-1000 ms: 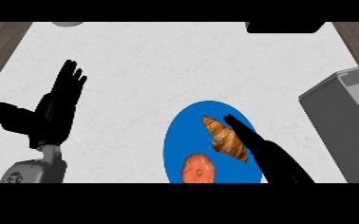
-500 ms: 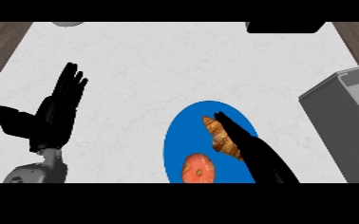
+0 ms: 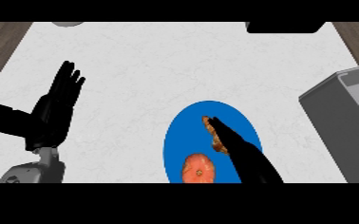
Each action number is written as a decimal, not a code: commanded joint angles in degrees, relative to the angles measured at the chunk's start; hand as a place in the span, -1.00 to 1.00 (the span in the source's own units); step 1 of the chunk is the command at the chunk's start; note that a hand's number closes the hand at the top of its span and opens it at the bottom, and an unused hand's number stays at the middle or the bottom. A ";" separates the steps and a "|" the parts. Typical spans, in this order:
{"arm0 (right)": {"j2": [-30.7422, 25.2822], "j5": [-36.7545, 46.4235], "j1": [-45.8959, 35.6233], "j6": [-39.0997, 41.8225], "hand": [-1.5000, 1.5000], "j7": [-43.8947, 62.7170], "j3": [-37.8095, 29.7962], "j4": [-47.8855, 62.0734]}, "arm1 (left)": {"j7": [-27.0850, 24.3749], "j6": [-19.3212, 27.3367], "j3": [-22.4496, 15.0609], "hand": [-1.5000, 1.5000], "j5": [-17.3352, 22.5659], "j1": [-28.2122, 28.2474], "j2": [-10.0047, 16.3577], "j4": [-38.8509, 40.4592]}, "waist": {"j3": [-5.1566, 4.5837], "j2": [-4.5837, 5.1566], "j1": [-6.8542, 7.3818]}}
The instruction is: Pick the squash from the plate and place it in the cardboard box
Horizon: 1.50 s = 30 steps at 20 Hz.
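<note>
Orange, round, faintly ribbed squash (image 3: pixel 198 169) sits on the blue oval plate (image 3: pixel 184 133), just left of the right hand (image 3: pixel 245 154) — fingers straight, together, over a flaky croissant (image 3: pixel 209 127). Left hand (image 3: pixel 56 107) rests open; boxy grey bin (image 3: pixel 333 114) lies right.

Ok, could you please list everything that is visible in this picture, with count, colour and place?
counter: one, white, fills most of the view
plate: one, blue, lower middle of the counter
squash: one, orange, on the near part of the plate
croissant: one, brown, on the plate, partly hidden by the right hand
box: one, grey, right edge
dark object: one, black, top right, cut off
grey object: one, top left, cut off
left hand: one, black, open, fingers up, resting at the left
right hand: one, black, fingers straight, over the croissant
</note>
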 commanded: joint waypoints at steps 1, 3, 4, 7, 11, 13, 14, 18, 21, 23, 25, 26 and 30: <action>1.26 0.31 -1.66 2.64 -1.00 -1.19 -2.48 3.20 | -2.11 -0.43 0.48 0.00 -1.52 -0.69 -1.06 2.62 | 0.00 0.04 -0.03; 2.95 3.14 -0.78 2.01 -1.00 0.36 -0.65 1.56 | 1.24 -1.20 0.75 0.00 -0.14 0.54 -0.99 -1.72 | 0.00 0.00 0.01; 2.38 5.37 2.46 -1.45 -1.00 -3.99 1.94 3.85 | -3.13 -3.03 2.74 0.00 -0.29 -0.34 0.60 4.05 | 0.00 0.03 -0.11; 6.31 7.08 0.29 -3.57 -1.00 -5.35 2.77 10.96 | 3.16 0.08 -0.06 0.00 -1.81 -1.84 -1.34 -1.36 | 0.02 0.03 0.03; 4.85 4.12 0.24 1.70 -1.00 -5.50 -0.92 7.81 | -0.85 -1.00 1.90 0.00 -1.89 -3.12 -2.24 4.21 | 0.00 0.04 -0.11; 3.81 4.38 2.00 2.91 -1.00 -5.73 -1.03 5.77 | 0.15 -0.86 0.93 0.00 -2.98 -1.25 -2.69 1.49 | 0.00 0.01 -0.07; 5.47 4.35 -0.40 2.43 -1.00 -6.72 -2.33 9.33 | 3.01 -1.93 2.82 0.00 -0.91 -1.55 -1.08 -0.79 | 0.01 0.02 0.02; 5.81 6.91 1.78 1.03 -1.00 -7.28 -1.11 9.70 | 0.63 -3.56 2.76 0.00 -0.69 -0.83 -1.73 -0.35 | 0.00 0.01 -0.05; 8.06 7.64 1.76 1.09 -1.00 -6.13 0.75 10.58 | 2.35 -1.66 3.02 0.00 -2.02 -1.15 -2.09 -0.60 | 0.00 0.01 -0.03; 6.08 4.84 0.57 4.58 -1.00 -5.67 -2.99 7.86 | -4.70 -4.54 3.56 0.00 -1.40 0.65 -2.61 5.24 | -0.01 0.04 -0.09; 9.50 9.18 1.36 -0.15 -1.00 -6.61 2.25 12.83 | 1.84 -0.75 3.41 0.00 -3.36 -4.39 -2.11 2.84 | 0.00 0.03 -0.08; 7.71 9.02 2.80 -0.63 -1.00 -10.23 0.90 14.34 | 4.02 -0.37 1.18 0.00 -4.20 -2.69 -2.99 -1.23 | 0.01 0.01 -0.03; 6.59 7.74 0.60 3.49 -1.00 -9.07 -2.03 11.96 | -0.39 -4.52 4.08 0.00 -1.03 1.35 -1.87 -0.46 | 0.00 0.01 0.04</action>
